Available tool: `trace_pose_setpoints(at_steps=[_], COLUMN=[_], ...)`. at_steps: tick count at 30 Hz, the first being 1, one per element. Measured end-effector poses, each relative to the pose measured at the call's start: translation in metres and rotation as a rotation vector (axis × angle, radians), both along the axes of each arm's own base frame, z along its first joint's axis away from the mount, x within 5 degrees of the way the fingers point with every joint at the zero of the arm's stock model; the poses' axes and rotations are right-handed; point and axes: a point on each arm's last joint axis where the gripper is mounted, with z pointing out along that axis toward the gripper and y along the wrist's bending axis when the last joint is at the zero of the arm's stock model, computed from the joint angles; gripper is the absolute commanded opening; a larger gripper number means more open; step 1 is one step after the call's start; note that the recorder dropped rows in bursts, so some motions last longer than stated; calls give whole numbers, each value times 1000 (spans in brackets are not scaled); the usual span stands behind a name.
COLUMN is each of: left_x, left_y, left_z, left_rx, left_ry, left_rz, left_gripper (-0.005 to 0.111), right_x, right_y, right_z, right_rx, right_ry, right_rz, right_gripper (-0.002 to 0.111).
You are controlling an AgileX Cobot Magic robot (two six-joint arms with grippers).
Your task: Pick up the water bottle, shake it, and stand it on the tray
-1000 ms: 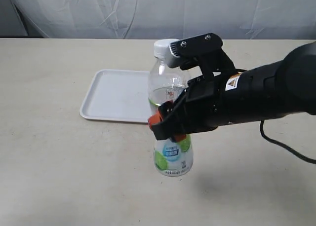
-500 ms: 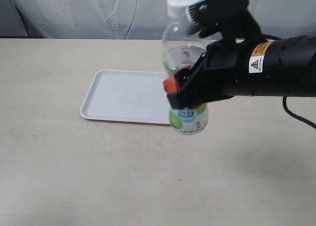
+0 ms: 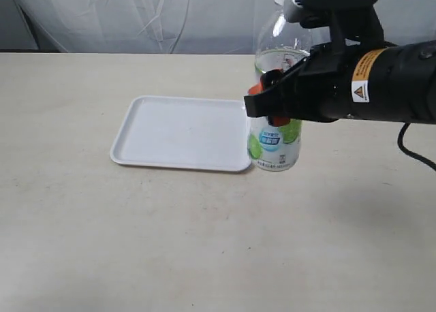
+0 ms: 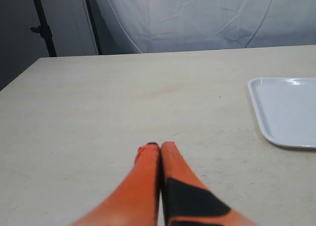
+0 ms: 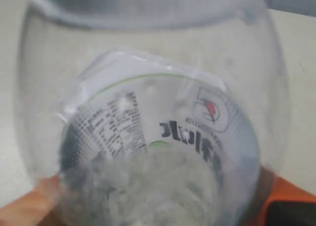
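Observation:
The water bottle (image 3: 274,143) hangs upright above the table, just off the right end of the white tray (image 3: 178,131). It is clear, with a lime label low down. My right gripper (image 3: 268,106) is shut on its waist, and an orange fingertip (image 3: 255,90) shows at the bottle's left side. The arm hides most of the cap. In the right wrist view the bottle (image 5: 153,122) fills the frame, with water frothing inside it. My left gripper (image 4: 159,146) is shut and empty, well above bare table, with the tray (image 4: 289,110) off to one side.
A pale wooden table (image 3: 102,244) carries the tray. A wrinkled white backdrop (image 3: 150,19) hangs behind the table's far edge. The right arm's black cable (image 3: 417,155) trails down at the right.
My right gripper has carried the bottle up and to the right, from over the near table to beside the tray's right end. The tray has not moved.

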Motion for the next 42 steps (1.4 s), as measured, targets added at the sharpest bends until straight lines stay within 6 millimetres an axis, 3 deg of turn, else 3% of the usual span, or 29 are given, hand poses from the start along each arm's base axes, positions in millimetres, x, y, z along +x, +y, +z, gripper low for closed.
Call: trace_pose_setpoints(at_steps=[6,13,19,22,30,37,42], left_x=[0,0,0,0,0,0,0], left_y=[0,0,0,0,0,0,0], left_z=[0,0,0,0,0,0,0], left_rx=[0,0,0,0,0,0,0], left_ry=[0,0,0,0,0,0,0], left_rz=[0,0,0,0,0,0,0], left_gripper=[0,0,0,0,0,0,0], right_x=[11,24,48,55,74,92,111], right_y=[-6,17,36,48,83,109,114], right_z=[-15,-11,-31,-42,-41,-65,-62], right_rx=[-62,13,-125,-215,-64,-32,6], right_ry=[105,-39,191,231,110,192,-3], right_rz=[-118,30,-55,37,179,329,272], right_gripper=[-1,-1,-1,-1,-1,-1,-1])
